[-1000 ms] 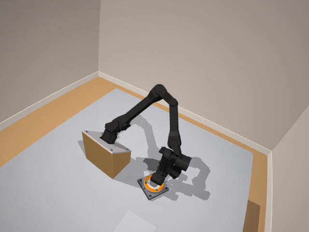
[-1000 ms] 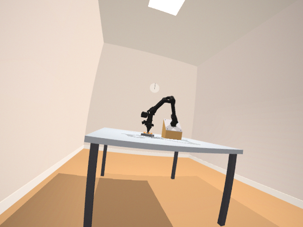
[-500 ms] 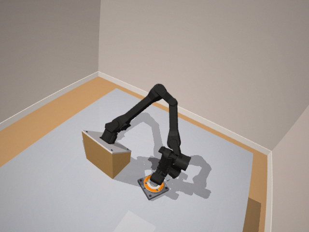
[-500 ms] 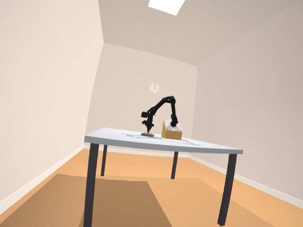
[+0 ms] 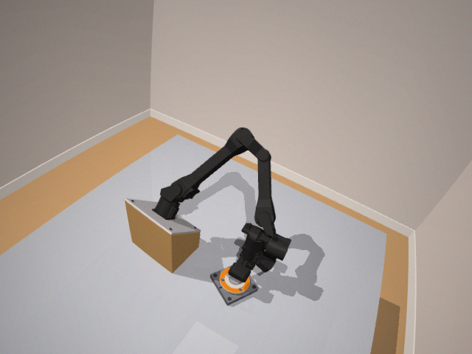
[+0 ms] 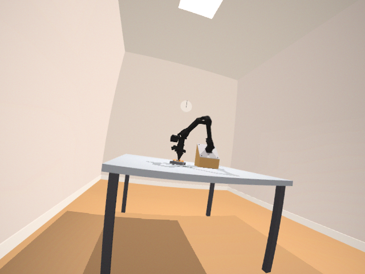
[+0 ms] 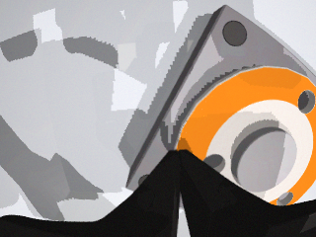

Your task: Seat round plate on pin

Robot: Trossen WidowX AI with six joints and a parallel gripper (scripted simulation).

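The round plate, an orange ring around white [image 5: 233,290] [image 6: 174,160] [image 7: 222,96], sits over the dark grey square base [image 5: 238,296] [image 6: 177,162] [image 7: 212,64]. A grey round post [image 7: 272,160] shows in its centre. Several small holes show in the orange and white; I cannot tell which is beside the tab. The tab and the pin cannot be made out, nor whether the plate lies flat. My gripper [image 6: 178,159] [image 7: 178,158] is shut and empty, pointing down. Its tips overlap the plate's near-left rim in the wrist view; contact cannot be told. The fingers hide the plate's lower part.
The arm stands on a wooden block [image 5: 152,237] [image 6: 206,162] with a sloped grey top, beside the base. All of it is on a pale grey table [image 5: 95,285] [image 6: 132,160]. The base has dark round holes at its corners, and the arm's shadows fall around it.
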